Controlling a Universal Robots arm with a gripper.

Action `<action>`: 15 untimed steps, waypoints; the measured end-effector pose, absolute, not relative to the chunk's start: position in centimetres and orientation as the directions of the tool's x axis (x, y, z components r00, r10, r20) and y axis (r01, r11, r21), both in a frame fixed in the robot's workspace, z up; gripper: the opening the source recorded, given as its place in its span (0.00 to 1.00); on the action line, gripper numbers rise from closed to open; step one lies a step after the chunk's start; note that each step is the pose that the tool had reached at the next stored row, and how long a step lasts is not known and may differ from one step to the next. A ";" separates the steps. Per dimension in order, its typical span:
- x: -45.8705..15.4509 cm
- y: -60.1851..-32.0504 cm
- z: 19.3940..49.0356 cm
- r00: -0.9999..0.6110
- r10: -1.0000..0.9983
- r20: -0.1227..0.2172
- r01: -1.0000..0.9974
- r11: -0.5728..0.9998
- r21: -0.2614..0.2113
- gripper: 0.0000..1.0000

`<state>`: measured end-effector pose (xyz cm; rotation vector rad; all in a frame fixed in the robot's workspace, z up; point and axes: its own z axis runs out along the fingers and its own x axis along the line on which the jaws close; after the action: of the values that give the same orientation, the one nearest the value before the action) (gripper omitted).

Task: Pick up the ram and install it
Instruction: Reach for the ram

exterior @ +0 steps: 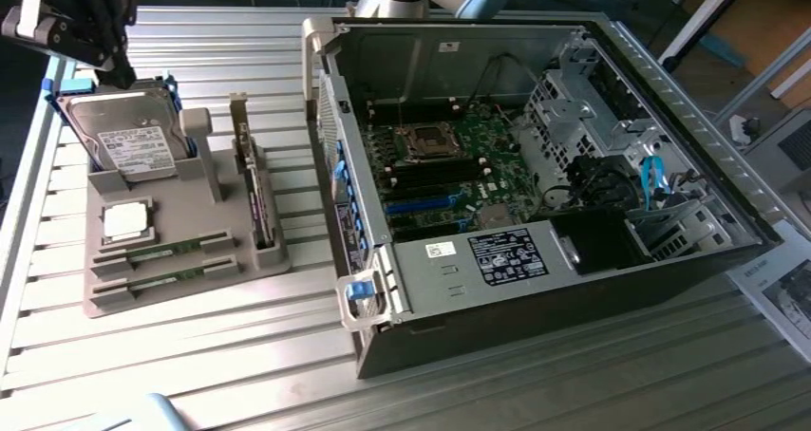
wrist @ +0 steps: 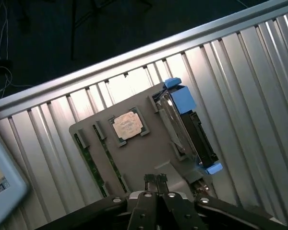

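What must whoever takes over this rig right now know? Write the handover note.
The gripper is shut and empty, and hangs over the grey tray near the hard drive.
One ram stick and its twin lie in their tray slots, untouched.
Done: nothing picked up yet.
Left: lift one stick and seat it on the motherboard in the open computer case.

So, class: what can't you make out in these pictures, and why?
Ram sticks, wrist view: one end of each hidden behind the gripper.
Hard drive label, exterior view: print too small to read.
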<state>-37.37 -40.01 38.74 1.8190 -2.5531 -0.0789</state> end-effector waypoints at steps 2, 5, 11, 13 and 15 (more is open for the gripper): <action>-37.4 -40.0 38.7 -0.280 -0.960 -0.024 -0.959 0.279 0.044 0.10; -37.4 -40.0 38.7 -0.228 -0.973 -0.024 -0.973 0.227 0.044 0.10; -37.4 -40.0 38.7 -0.097 -0.995 -0.024 -0.994 0.095 0.044 0.10; -37.4 -40.0 38.7 -0.057 -0.998 -0.024 -0.997 0.056 0.044 0.10; -37.4 -40.0 38.7 -0.020 -1.000 -0.024 -0.999 0.019 0.044 0.10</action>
<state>-37.37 -40.02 38.71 2.1890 -2.2325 -0.0754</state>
